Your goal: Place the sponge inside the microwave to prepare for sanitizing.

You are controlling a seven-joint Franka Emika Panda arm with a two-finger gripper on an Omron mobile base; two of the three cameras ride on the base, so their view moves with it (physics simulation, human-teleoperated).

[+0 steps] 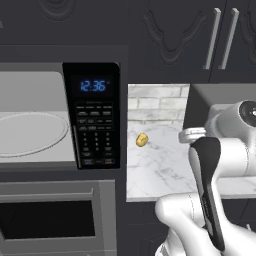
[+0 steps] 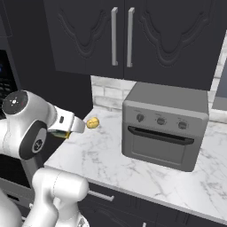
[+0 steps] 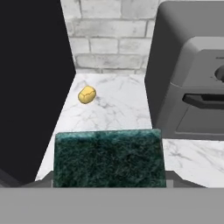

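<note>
Above the white, grey-veined marble counter (image 2: 133, 164), the tool (image 3: 109, 183) pinches the rectangular sponge with its dark green scouring layer (image 3: 108, 158), which spans the foot of the hand view between the two tips. In the right base view a sliver of yellow and green sponge (image 2: 61, 133) shows under the white wrist, held in the air above the counter's left end.

On the counter near the back wall lies a small rounded yellow-orange lump (image 1: 142, 140), apart from everything else. Behind it runs a backsplash of pale grey brick (image 3: 109, 35). To the right stands a boxy grey countertop oven with three knobs and a dark bar handle (image 2: 164, 128), set back against the wall.

Left of the counter, built into dark panelling, sits the large grey microwave (image 1: 60, 117), its pale interior and round turntable (image 1: 30, 132) exposed, its black keypad panel showing a blue clock. Below it is a grey built-in oven with a dark window (image 1: 50, 217). Dark cabinets with carved doors and long silver handles (image 2: 122, 35) hang above the counter.
</note>
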